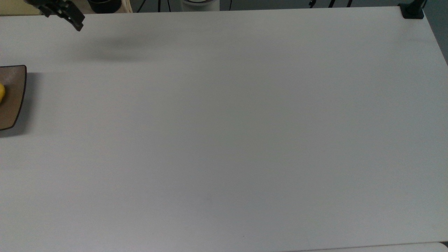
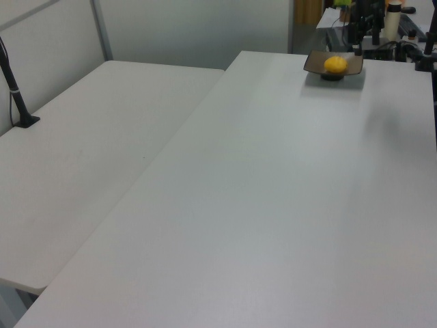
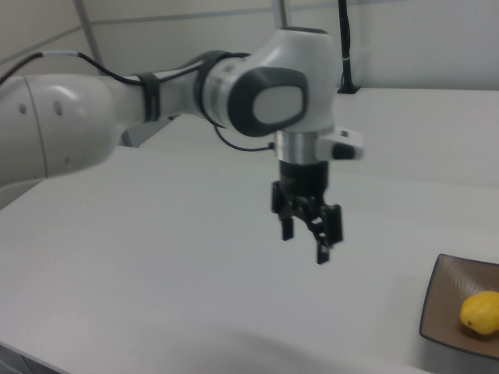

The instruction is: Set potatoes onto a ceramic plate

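The yellow potato [image 3: 479, 313] lies on the brown ceramic plate [image 3: 448, 292], near the right view's lower right corner. In the left view the potato [image 2: 335, 64] rests in the middle of the plate [image 2: 314, 65] at the table's far end. The top view cuts the plate [image 1: 14, 101] off at its left edge, with a sliver of potato [image 1: 1, 93] showing. My gripper [image 3: 304, 241] hangs open and empty above the table, well clear of the plate and near the right view's middle. It sits at the top view's upper left [image 1: 71, 17].
The white table [image 1: 227, 133] stretches wide and bare. A black clamp base [image 1: 412, 10] stands at the top view's upper right corner. A second white table [image 2: 82, 157] with a black post [image 2: 17, 96] adjoins on the left view's left. Clutter stands behind the far edge.
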{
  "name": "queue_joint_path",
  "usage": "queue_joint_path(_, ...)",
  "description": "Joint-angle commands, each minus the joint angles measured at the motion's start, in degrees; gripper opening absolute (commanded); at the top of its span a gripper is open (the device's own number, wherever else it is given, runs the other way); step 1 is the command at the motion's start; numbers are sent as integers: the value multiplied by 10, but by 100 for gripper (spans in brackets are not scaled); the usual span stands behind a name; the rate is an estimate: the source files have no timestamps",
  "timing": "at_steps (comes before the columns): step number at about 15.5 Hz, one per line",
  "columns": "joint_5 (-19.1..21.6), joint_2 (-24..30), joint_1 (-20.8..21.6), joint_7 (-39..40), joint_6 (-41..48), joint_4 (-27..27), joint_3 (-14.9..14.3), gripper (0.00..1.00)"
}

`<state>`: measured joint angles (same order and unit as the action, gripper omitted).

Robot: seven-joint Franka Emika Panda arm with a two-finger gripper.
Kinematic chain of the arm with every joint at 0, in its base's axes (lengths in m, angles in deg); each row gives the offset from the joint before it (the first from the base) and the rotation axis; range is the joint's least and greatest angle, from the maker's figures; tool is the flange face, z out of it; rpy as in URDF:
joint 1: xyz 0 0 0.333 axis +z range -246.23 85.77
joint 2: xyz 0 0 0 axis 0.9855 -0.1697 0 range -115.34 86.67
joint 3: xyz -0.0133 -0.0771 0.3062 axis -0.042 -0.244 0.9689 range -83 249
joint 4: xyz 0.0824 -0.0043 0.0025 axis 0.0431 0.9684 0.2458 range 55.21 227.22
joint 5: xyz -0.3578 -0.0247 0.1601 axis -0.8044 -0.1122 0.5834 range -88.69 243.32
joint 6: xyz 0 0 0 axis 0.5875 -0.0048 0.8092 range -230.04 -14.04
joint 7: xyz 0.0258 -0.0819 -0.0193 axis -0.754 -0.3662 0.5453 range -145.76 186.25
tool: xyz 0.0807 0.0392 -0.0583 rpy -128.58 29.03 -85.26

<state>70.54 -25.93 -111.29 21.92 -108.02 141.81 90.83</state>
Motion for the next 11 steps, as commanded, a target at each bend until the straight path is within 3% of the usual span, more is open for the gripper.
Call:
queue_joint_path(1, 40, 91, 60, 15, 0, 93, -13, 100)
queue_joint_path(6, 80, 161, 165, -7, 2, 143, -43, 100)
queue_joint_path(11, 81, 169, 243, -69, -7, 139, -48, 100)
